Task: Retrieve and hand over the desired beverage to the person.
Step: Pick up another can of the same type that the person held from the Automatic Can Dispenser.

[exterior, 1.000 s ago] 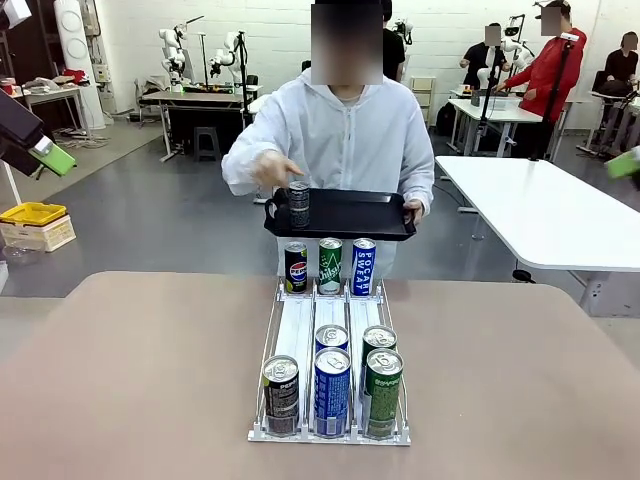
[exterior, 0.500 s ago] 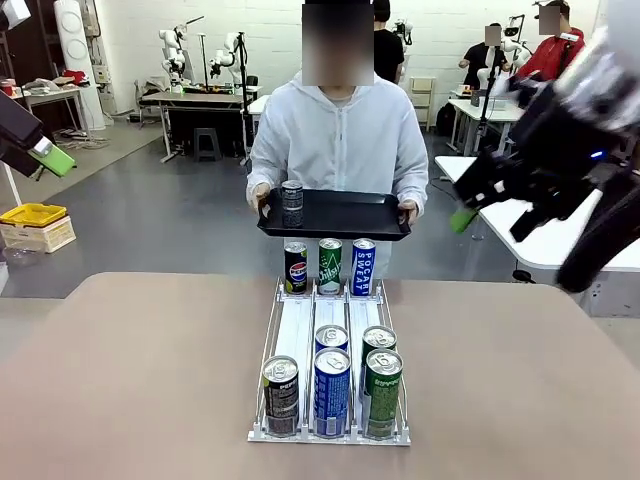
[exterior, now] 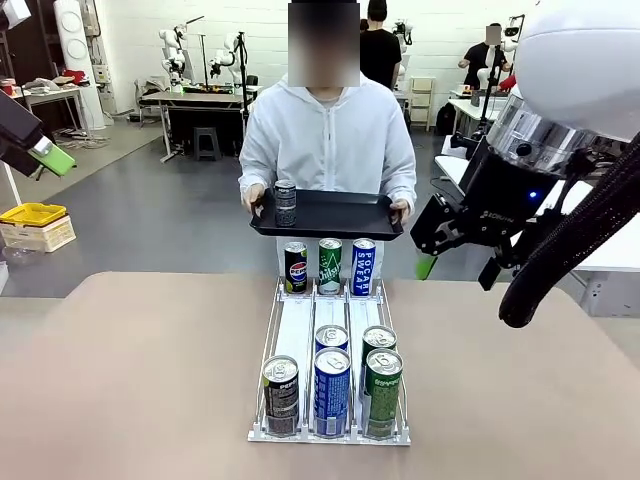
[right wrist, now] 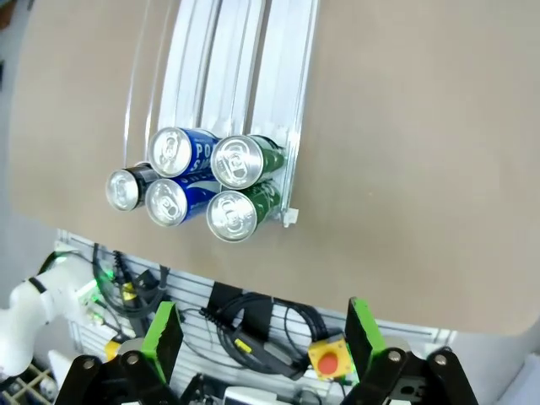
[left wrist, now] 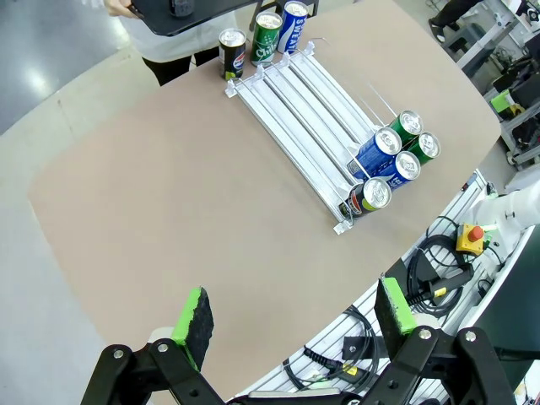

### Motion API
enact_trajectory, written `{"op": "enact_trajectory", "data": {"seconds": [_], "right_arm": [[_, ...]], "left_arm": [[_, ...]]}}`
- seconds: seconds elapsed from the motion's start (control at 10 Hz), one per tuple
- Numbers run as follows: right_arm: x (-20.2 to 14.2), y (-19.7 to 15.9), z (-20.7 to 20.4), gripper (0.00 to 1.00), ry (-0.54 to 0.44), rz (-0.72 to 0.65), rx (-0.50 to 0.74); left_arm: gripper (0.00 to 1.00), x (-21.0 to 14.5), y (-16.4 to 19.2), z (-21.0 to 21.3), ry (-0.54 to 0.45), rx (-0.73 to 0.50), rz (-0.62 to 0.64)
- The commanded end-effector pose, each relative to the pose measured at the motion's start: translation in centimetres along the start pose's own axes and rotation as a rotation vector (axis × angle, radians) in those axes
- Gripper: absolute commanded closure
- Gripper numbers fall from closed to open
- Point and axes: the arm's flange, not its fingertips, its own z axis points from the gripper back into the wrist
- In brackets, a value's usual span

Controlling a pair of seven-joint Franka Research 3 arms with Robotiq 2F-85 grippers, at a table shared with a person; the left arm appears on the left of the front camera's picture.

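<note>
The person (exterior: pixel 330 140) in a white hooded jacket stands at the table's far side, both hands on a black tray (exterior: pixel 340 215) that carries one dark can (exterior: pixel 285 203). On the table a white wire rack (exterior: pixel 300 320) holds three cans at its far end (exterior: pixel 329 266) and several at its near end (exterior: pixel 331 390), black, blue and green. My right gripper (exterior: pixel 458 268) hangs open above the table right of the rack, nothing between its fingers; its wrist view looks down on the near cans (right wrist: pixel 198 181). High at the far left, my left gripper (exterior: pixel 50 155) is open and holds nothing (left wrist: pixel 295 312).
The brown table (exterior: pixel 130 370) has bare room on both sides of the rack (left wrist: pixel 295 93). Cables and an emergency stop button (right wrist: pixel 325 361) lie below the table's near edge. A white table (exterior: pixel 540 210) stands behind on the right, with other people beyond it.
My right arm has swung in from the right and come down toward the rack. The person has taken a hand off the can and now holds the tray with both hands.
</note>
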Motion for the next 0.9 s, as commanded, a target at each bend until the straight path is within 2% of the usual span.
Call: {"op": "enact_trajectory", "data": {"seconds": [0.0, 0.6, 0.8], "right_arm": [[-0.4, 0.0, 0.5, 0.00, -0.018, -0.001, -0.013], [-0.3, 0.1, 0.6, 0.00, -0.015, 0.005, -0.004], [-1.0, 3.1, -1.6, 0.00, 0.025, -0.043, -0.069]], "left_arm": [[0.00, 0.1, -0.1, -0.1, -0.013, -0.007, 0.004], [0.00, 0.1, -0.1, -0.1, -0.013, -0.007, 0.004], [0.00, 0.1, -0.1, -0.1, -0.013, -0.007, 0.004]]}}
